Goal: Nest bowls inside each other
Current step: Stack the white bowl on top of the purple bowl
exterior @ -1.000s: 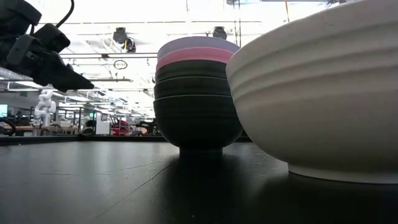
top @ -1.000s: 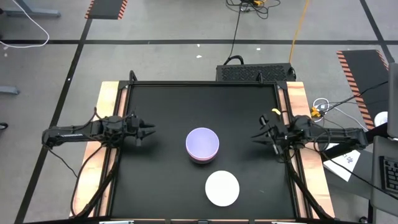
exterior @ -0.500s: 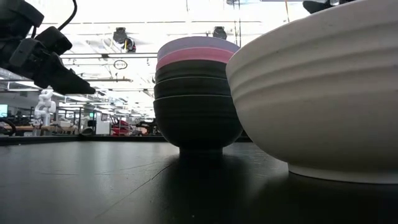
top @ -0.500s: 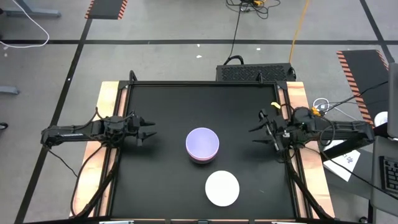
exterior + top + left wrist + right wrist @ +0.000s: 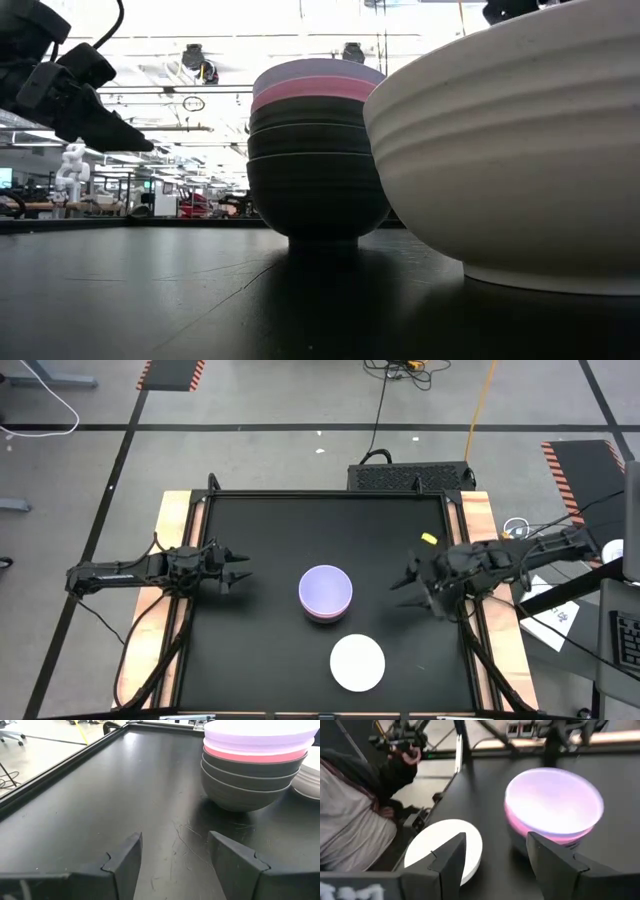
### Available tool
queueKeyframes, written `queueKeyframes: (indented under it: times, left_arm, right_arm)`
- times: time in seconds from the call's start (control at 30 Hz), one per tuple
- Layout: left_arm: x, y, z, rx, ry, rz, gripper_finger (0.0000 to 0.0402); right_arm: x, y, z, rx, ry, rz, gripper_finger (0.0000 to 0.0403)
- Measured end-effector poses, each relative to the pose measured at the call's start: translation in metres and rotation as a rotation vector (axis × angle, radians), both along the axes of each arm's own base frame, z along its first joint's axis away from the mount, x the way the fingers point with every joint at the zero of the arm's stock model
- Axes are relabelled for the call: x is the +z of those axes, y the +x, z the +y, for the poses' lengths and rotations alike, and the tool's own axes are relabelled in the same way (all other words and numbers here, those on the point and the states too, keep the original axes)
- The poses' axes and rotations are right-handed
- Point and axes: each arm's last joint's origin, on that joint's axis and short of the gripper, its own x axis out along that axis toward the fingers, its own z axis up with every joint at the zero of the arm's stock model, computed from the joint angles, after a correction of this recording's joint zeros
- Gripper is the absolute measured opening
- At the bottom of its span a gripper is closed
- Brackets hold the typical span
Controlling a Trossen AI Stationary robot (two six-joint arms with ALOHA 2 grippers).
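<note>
A stack of nested bowls [image 5: 325,592] stands mid-table on its black bottom bowl's foot, with a pink bowl above the black ones and a lavender bowl on top [image 5: 318,150] [image 5: 255,765] [image 5: 552,805]. A single white bowl [image 5: 357,662] [image 5: 510,150] [image 5: 445,850] sits upright near the table's front edge. My left gripper [image 5: 240,568] [image 5: 172,855] hovers open to the left of the stack, pointing at it. My right gripper [image 5: 403,592] [image 5: 497,852] hovers open to the right of the stack, facing both the stack and the white bowl. Neither gripper holds anything.
The black table top [image 5: 280,530] has a raised frame and wooden side boards [image 5: 175,520]. A person [image 5: 350,830] stands beyond the table's edge behind the white bowl in the right wrist view. Bare table surface lies between each gripper and the bowls.
Both grippers have stayed open. My right gripper has swung from the table's right edge toward the left and a little nearer, turning toward the bowls. My left gripper stays in place. The bowls have not moved.
</note>
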Motion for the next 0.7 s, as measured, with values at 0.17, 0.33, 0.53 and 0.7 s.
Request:
queueKeyframes:
  times: [0.17,0.33,0.53,0.7]
  left_arm:
    - [0.000,0.000,0.000,0.000,0.000,0.000,0.0230]
    - [0.000,0.000,0.000,0.000,-0.001,0.000,0.0230]
    - [0.000,0.000,0.000,0.000,0.001,-0.005,0.0230]
    - [0.001,0.000,0.000,-0.001,0.003,-0.009,0.0230]
  right_arm:
    - [-0.012,0.011,0.019,-0.003,-0.006,0.084,0.0203]
    - [-0.021,0.020,0.039,0.002,0.032,0.124,0.0203]
    - [-0.033,0.028,0.052,-0.050,0.121,0.227,0.0203]
    - [-0.043,0.034,0.055,-0.107,0.185,0.305,0.0203]
